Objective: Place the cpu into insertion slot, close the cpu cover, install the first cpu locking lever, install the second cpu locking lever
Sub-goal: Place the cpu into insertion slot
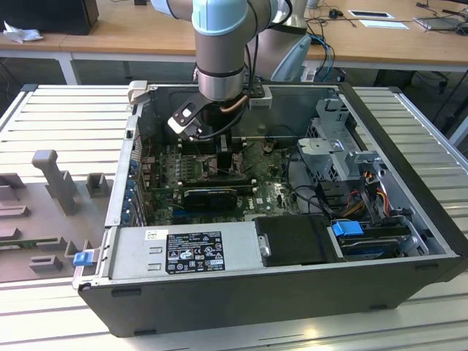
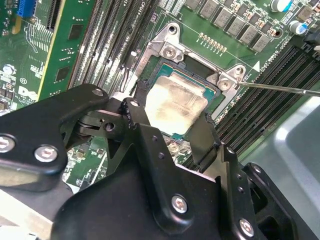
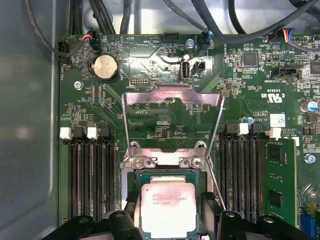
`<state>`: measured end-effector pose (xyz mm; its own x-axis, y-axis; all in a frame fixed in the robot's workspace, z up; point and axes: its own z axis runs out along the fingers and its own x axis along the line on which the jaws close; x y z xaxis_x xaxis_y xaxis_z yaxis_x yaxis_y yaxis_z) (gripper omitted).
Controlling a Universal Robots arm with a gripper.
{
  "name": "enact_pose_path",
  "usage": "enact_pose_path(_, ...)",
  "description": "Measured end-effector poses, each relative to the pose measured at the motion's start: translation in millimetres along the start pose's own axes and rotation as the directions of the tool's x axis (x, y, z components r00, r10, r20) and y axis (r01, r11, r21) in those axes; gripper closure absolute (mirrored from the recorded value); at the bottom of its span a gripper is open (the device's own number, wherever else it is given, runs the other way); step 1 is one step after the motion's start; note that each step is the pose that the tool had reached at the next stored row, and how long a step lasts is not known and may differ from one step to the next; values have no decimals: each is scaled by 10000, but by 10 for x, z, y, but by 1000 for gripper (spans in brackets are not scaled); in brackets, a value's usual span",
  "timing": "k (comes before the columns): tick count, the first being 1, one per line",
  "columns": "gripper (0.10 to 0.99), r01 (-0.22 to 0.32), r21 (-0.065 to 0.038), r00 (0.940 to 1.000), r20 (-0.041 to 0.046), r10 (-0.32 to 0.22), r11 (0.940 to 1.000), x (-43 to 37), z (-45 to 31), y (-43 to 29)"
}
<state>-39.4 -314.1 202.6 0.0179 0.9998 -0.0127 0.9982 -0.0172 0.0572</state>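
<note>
The cpu [image 3: 167, 210] [image 2: 172, 105], a pale silvery square chip, lies flat in the insertion slot [image 3: 165, 173] [image 2: 197, 65], whose dark frame shows around it. My gripper [image 3: 170, 216] [image 2: 169, 120] straddles the chip, one black finger against each of two opposite sides. The cpu cover [image 3: 172, 96], a thin metal frame plate, stands swung open behind the socket. A thin locking lever [image 2: 280, 89] sticks out free beside the socket. In the exterior view my gripper [image 1: 219, 150] reaches down into the open computer case [image 1: 409, 139] over the motherboard.
Rows of black memory slots [image 3: 90, 180] flank the socket, and a green memory card [image 3: 277, 175] stands in one. A coin battery [image 3: 106, 67] and cables lie beyond the cover. A power supply [image 1: 194, 252], a black ribbed card [image 1: 208, 197] and a drive cage [image 1: 344, 146] crowd the case.
</note>
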Motion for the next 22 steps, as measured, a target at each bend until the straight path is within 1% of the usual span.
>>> enact_pose_path(6,486,-11,1,10000,3,11,10000,-1,-31,1)
enact_pose_path(9,486,-14,1,10000,3,14,10000,-1,-58,3)
enact_pose_path(14,486,-17,1,10000,4,17,10000,-2,-135,8)
enact_pose_path(15,569,-19,1,10000,4,19,10000,-2,-148,8)
enact_pose_path(16,569,-19,1,10000,4,19,10000,-2,-158,9)
enact_pose_path(17,690,-20,1,10000,4,20,10000,-2,-168,9)
enact_pose_path(20,871,-21,1,10000,5,21,10000,-3,-196,11)
enact_pose_path(21,871,-21,1,10000,5,21,10000,-3,-215,12)
enact_pose_path(22,937,-22,1,10000,5,22,10000,-3,-230,13)
